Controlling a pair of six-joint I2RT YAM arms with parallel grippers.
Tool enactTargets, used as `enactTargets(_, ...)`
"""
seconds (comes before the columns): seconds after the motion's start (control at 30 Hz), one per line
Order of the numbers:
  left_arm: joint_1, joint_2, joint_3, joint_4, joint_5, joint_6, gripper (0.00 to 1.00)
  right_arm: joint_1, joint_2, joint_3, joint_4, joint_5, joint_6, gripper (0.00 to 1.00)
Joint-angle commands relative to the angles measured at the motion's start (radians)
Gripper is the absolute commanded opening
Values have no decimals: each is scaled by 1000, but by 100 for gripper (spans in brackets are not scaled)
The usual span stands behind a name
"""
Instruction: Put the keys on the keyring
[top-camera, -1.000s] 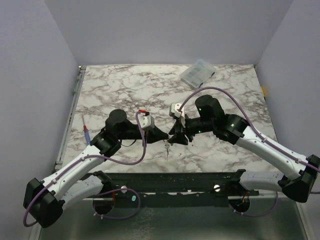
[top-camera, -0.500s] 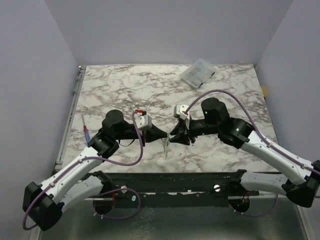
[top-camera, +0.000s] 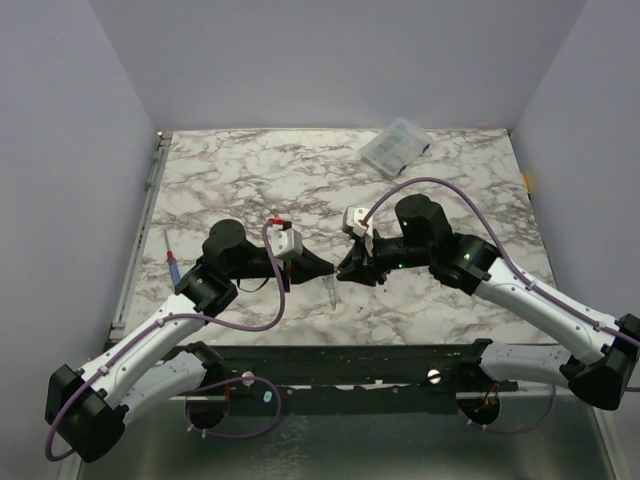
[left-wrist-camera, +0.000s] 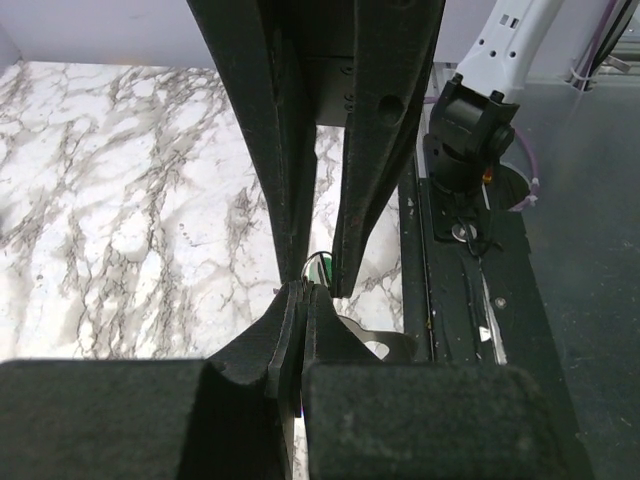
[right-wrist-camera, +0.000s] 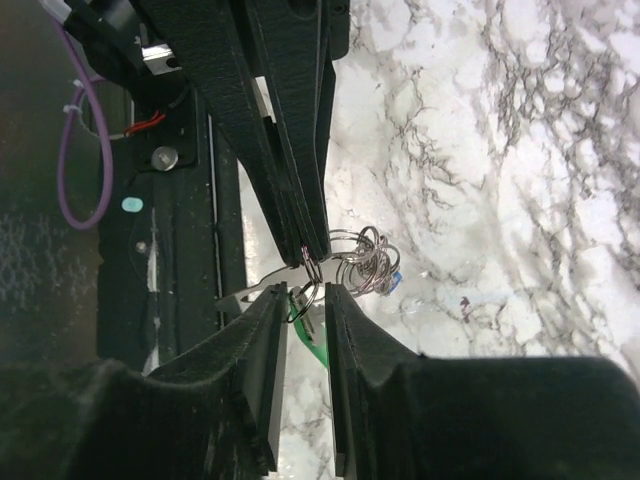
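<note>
left fingers pinched shut on a loop of the keyring, tip to tip with right fingers, which are closed to a narrow gap around the green key. blue key sits in the loops just beside the tips. from above, the pinch is in plain view. clear box lies well beyond the fingers on the counter.

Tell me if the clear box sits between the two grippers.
No, the clear box lies near the table's far edge, well beyond the left gripper and right gripper.
</note>
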Motion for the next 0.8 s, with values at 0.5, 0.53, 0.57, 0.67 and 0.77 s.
enactTargets(0.5, 13, -25, -2, 70, 22, -26, 0, 6, -50, -88, 164, 64, 27, 21)
enactTargets(0.53, 13, -26, -3, 72, 22, -28, 0, 6, -52, -94, 176, 62, 29, 21)
enactTargets(0.57, 13, -26, -3, 75, 23, -31, 0, 6, -56, -99, 183, 58, 30, 21)
enactTargets(0.67, 13, -26, -5, 82, 24, -36, 0, 7, -60, -106, 201, 54, 31, 21)
enactTargets(0.77, 15, -28, -4, 88, 26, -40, 0, 6, -76, -125, 230, 50, 31, 22)
